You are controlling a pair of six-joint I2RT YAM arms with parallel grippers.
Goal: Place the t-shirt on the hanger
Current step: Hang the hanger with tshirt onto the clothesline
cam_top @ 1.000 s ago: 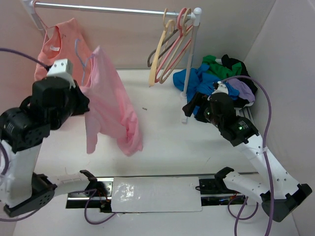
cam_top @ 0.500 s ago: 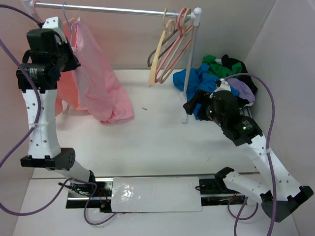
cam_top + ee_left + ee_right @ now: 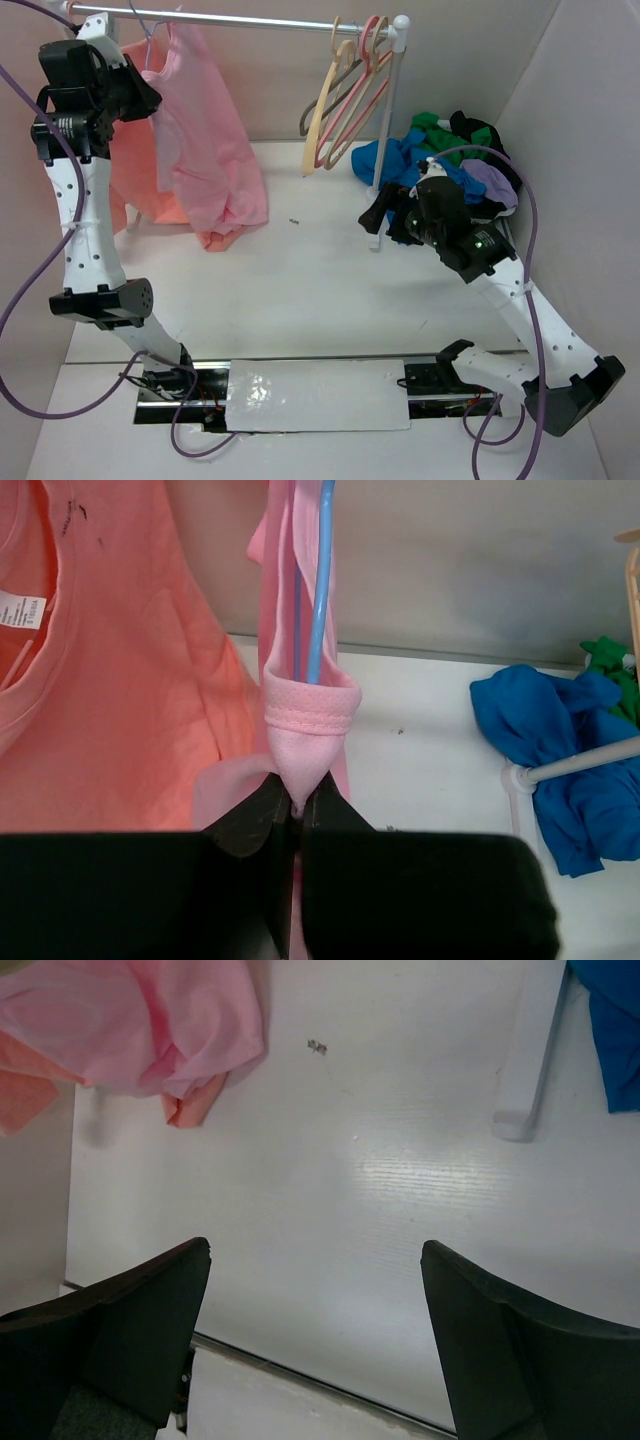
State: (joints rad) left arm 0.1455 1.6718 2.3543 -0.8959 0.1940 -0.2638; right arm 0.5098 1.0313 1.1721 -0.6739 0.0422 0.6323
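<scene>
The pink t-shirt (image 3: 205,130) hangs at the left end of the clothes rail, draped over the thin blue wire hanger (image 3: 150,35), its bunched hem resting on the table. In the left wrist view the hanger wire (image 3: 320,580) runs down into a folded hem of the t-shirt (image 3: 305,715). My left gripper (image 3: 140,95) is raised beside the rail and shut on that pink fabric (image 3: 297,790). My right gripper (image 3: 385,215) is open and empty (image 3: 315,1260) above the table, well right of the t-shirt (image 3: 150,1030).
A salmon-orange shirt (image 3: 135,190) hangs behind the pink one. The rail (image 3: 250,20) also carries cream and pink hangers (image 3: 350,90). The rack's white post (image 3: 385,150) stands by a pile of blue, green and purple garments (image 3: 440,160).
My left arm has swung back, carrying the t-shirt and hanger from mid-air to the rail. My right gripper has shifted slightly left.
</scene>
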